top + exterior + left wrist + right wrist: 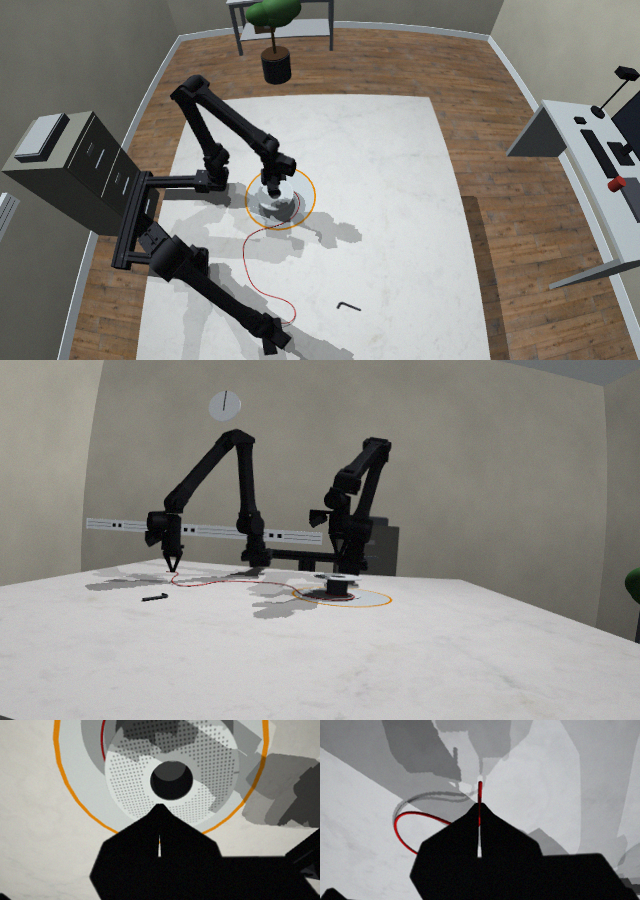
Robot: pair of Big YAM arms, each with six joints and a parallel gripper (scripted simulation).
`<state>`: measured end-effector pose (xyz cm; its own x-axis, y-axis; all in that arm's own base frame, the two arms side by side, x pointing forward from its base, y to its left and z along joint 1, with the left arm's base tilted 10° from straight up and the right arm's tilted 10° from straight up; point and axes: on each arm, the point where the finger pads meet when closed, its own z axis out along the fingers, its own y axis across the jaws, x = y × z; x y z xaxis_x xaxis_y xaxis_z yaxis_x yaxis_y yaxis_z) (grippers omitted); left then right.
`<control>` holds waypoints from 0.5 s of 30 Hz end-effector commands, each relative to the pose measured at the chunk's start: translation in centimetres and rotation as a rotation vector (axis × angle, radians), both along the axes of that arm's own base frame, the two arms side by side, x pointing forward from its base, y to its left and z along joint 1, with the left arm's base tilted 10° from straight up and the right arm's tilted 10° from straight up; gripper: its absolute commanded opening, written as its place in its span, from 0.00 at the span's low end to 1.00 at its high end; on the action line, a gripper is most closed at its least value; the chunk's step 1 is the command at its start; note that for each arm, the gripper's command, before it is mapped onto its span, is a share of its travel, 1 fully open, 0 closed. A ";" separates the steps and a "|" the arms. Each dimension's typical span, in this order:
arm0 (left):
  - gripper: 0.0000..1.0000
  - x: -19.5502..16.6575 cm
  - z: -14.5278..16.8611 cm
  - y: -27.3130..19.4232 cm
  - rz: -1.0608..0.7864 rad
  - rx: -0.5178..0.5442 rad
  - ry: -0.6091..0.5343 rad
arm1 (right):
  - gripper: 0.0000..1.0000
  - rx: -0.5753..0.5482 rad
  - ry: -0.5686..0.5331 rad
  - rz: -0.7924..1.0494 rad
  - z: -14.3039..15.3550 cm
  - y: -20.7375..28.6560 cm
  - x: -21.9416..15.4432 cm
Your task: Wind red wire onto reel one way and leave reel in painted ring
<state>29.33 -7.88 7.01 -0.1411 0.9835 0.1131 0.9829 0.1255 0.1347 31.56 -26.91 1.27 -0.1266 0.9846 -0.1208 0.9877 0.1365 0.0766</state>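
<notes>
Wall disc: pale and round (217, 407), with one dark upright line; no numbers can be read.
Reel: top flange (286, 199) (345, 578) (130, 792) dotted; no lettering can be read.
Filing cabinet (75, 187) (390, 552): no label can be read.
Keyboard (598, 152): its keys are too small to read.
Table (390, 165) (320, 655) (28, 800) (549, 768): no writing legible.

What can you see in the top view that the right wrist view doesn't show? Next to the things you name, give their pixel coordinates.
Only the top view shows the reel (278, 200), the orange ring (315, 196), the bent black tool (348, 306) and the plant (276, 67).
Only the right wrist view shows up close the red wire's end (480, 786) poking out past the fingertips.
Both show part of the red wire (244, 250) (395, 825) and the right gripper (277, 345) (479, 808).
</notes>
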 end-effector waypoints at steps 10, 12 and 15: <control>0.00 -0.2 -6.3 1.3 -0.001 -0.003 0.003 | 0.00 -0.020 -0.022 0.016 0.9 -0.6 0.9; 0.00 -0.2 -7.3 1.4 -0.001 -0.003 0.003 | 0.00 -0.020 -0.022 0.016 0.9 -0.6 0.9; 0.00 -0.1 -8.4 1.6 -0.001 -0.003 0.003 | 0.00 -0.020 -0.022 0.016 0.9 -0.6 0.9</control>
<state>28.59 -6.59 -0.19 -0.1422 0.9827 0.1190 0.9842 0.1276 0.1225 31.56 -26.91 1.27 -0.1267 0.9846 -0.1208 0.9877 0.1366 0.0767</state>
